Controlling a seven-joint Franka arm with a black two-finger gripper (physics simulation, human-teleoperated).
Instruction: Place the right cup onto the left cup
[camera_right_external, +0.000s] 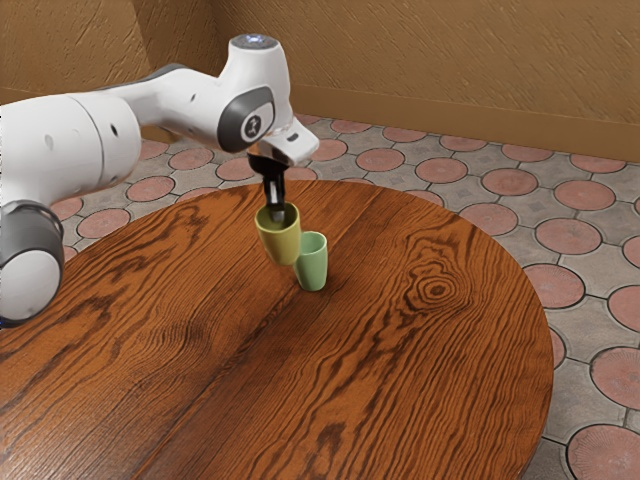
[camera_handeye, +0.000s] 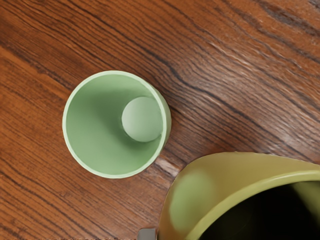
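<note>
My gripper (camera_right_external: 279, 210) points down at the yellow-green cup (camera_right_external: 281, 245) and is shut on its wall near the rim. That cup hangs mouth up, slightly tilted, above the table. Just beside and below it, toward the exterior view's right, the light green cup (camera_right_external: 313, 264) stands upright, partly overlapped by the held one. In the wrist view the green cup (camera_handeye: 115, 161) shows its open mouth and bare inside, while the held cup (camera_handeye: 235, 170) looms large near the hand. A grey piece of the gripper (camera_handeye: 147, 234) shows against the held cup's outer side.
The round wooden table (camera_right_external: 400, 350) extends around both cups, its curved edge toward the exterior view's right. Tiled floor (camera_right_external: 590, 250) and a tan wall (camera_right_external: 450, 60) lie beyond it.
</note>
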